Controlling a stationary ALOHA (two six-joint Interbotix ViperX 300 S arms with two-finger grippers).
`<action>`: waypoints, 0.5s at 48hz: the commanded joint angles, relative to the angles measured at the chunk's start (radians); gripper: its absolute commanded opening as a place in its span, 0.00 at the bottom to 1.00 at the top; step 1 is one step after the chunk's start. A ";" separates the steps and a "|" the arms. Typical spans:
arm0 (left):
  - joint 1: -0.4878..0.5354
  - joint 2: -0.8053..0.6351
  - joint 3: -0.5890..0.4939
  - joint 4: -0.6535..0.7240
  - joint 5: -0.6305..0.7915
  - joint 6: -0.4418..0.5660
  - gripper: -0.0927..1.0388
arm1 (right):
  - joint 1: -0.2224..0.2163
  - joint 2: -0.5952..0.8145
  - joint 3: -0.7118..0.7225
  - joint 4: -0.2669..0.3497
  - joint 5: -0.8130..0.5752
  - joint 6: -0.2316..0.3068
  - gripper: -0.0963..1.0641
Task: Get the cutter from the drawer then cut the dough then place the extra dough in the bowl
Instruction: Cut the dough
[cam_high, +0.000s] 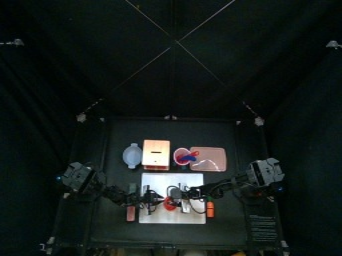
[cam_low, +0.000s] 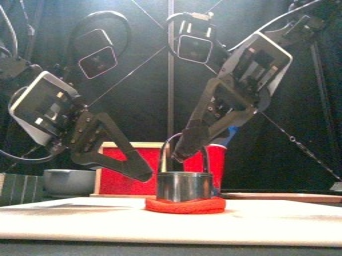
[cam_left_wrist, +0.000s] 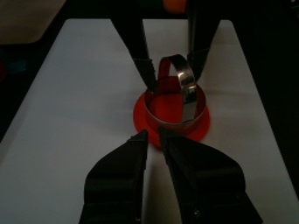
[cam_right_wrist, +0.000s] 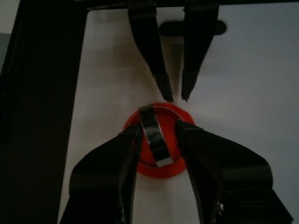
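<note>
Round metal cutter (cam_low: 187, 186) sits upright on the red dough disc (cam_low: 185, 207) mid white cutting board (cam_low: 80, 215). Right gripper (cam_low: 178, 152) comes down from the right with its jaws open around the cutter's flat metal handle. Left gripper (cam_left_wrist: 153, 140) sits low on the board just beside the dough, jaws slightly apart and holding nothing; blue-grey bowl (cam_high: 131, 155), wooden box (cam_high: 156, 155) and pink tray (cam_high: 214, 152) stand behind the board.

Polished, reflective metal on the cutter (cam_low: 185, 186). The dough (cam_low: 185, 207): matt red, slightly uneven edge. The cutting board (cam_left_wrist: 82, 96): smooth white, low sheen. The wooden box (cam_high: 156, 152): pale, matt.
</note>
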 joint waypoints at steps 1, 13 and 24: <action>0.006 0.002 -0.028 0.002 0.018 0.002 0.64 | -0.005 -0.040 -0.041 -0.035 0.049 0.003 0.73; 0.009 0.015 -0.028 -0.017 0.086 -0.002 0.64 | -0.005 -0.035 -0.091 -0.120 0.140 0.003 0.73; 0.017 0.021 -0.032 -0.032 0.100 0.000 0.64 | 0.002 -0.003 -0.147 -0.161 0.253 0.005 0.73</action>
